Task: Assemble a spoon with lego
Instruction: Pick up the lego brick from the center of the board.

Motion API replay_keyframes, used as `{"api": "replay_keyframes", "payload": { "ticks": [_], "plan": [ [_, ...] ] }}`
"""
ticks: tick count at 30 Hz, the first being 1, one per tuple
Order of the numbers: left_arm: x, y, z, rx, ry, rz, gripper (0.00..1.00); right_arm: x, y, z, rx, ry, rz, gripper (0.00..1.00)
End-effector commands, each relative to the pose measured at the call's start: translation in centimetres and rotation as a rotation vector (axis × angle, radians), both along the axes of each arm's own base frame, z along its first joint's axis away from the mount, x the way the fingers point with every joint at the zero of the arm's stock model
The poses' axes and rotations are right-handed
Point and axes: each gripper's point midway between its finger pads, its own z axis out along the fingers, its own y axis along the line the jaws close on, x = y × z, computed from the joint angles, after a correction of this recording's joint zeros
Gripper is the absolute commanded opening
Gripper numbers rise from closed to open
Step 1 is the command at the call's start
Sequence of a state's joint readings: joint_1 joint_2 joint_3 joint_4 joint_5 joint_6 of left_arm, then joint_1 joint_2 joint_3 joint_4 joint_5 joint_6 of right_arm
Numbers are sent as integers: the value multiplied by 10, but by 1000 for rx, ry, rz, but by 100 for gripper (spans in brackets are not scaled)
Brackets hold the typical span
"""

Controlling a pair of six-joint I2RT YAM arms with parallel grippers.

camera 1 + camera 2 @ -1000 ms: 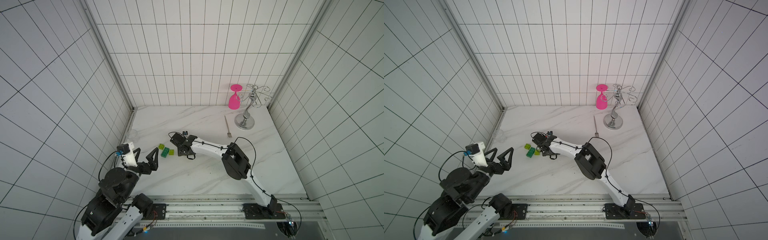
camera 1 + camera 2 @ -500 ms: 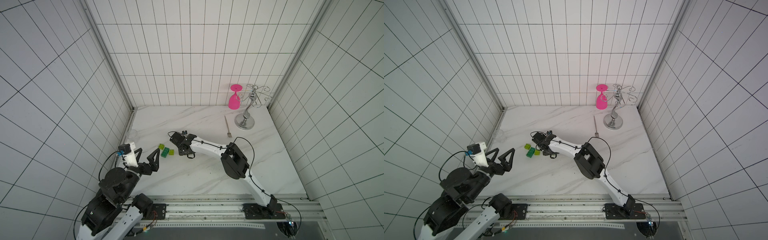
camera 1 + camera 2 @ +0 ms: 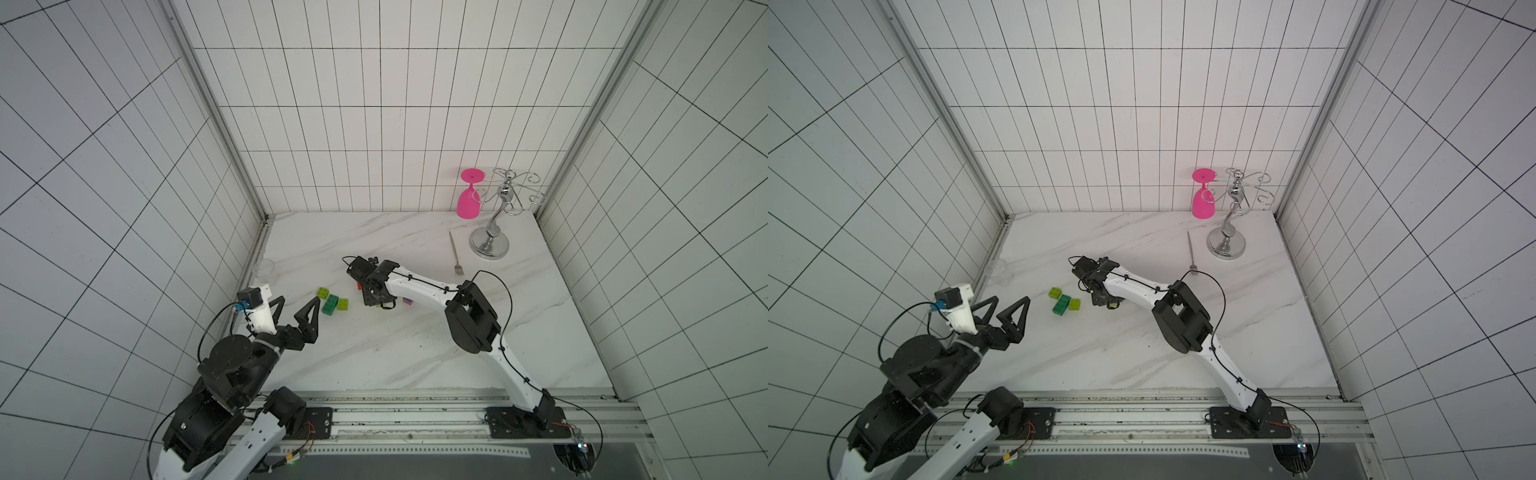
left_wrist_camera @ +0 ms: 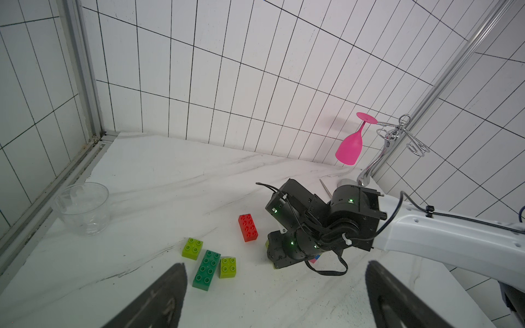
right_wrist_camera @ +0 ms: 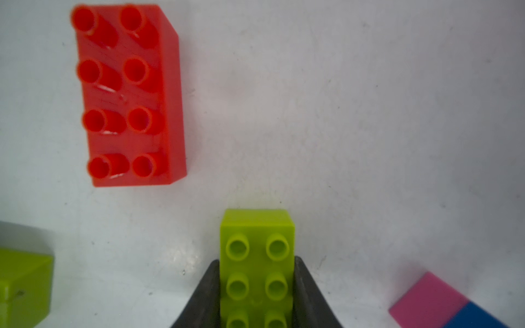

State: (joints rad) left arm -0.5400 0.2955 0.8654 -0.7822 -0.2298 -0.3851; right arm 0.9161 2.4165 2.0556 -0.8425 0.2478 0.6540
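A lime-green studded lego brick (image 5: 257,269) sits mid-way across the white marble tabletop (image 3: 374,353), with the right pincer (image 5: 256,261) clamped on its long sides. A red eight-stud brick (image 5: 130,93) and a joined pink-and-blue piece (image 5: 443,304) lie near it, apart. A dark-green brick (image 3: 331,305) touches two lime squares (image 3: 322,292) (image 3: 343,304) just ahead of the left pincer (image 3: 298,300), which is spread wide. Open marble runs to the front edge. Both arms sit nearly as they did a second ago.
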Motion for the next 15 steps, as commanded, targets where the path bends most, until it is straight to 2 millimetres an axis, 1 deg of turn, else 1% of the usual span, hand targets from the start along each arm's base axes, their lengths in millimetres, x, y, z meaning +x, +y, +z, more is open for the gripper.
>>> {"api": "replay_keyframes", "payload": {
  "ticks": [1, 3, 4, 6, 8, 9, 11, 12, 13, 15],
  "plan": [
    [1, -2, 0, 5, -7, -10, 96, -4, -12, -7, -70, 36, 41, 27],
    [1, -2, 0, 7, -4, -10, 96, -5, -3, 6, -37, 33, 92, 23],
    [1, -2, 0, 7, -4, -9, 96, -6, 3, 17, -13, 27, 127, 22],
    [2, -3, -1, 7, -3, -11, 96, -10, 11, 47, 36, 6, 195, 20],
    [2, -3, 0, 7, -4, -11, 96, -14, 12, 86, 78, -37, 262, 20],
    [1, -3, 0, 7, -5, -11, 96, -16, 9, 102, 89, -62, 288, 20],
    [1, -3, 0, 6, -5, -12, 96, -22, -4, 134, 75, -118, 370, 20],
    [1, -3, 0, 5, -4, -12, 96, -25, -12, 144, 57, -135, 405, 20],
    [1, -3, 0, 4, -5, -13, 96, -26, -24, 151, 21, -153, 438, 20],
    [1, -4, -1, 4, -3, -16, 96, -25, -49, 157, -40, -159, 478, 19]
  ]
}}
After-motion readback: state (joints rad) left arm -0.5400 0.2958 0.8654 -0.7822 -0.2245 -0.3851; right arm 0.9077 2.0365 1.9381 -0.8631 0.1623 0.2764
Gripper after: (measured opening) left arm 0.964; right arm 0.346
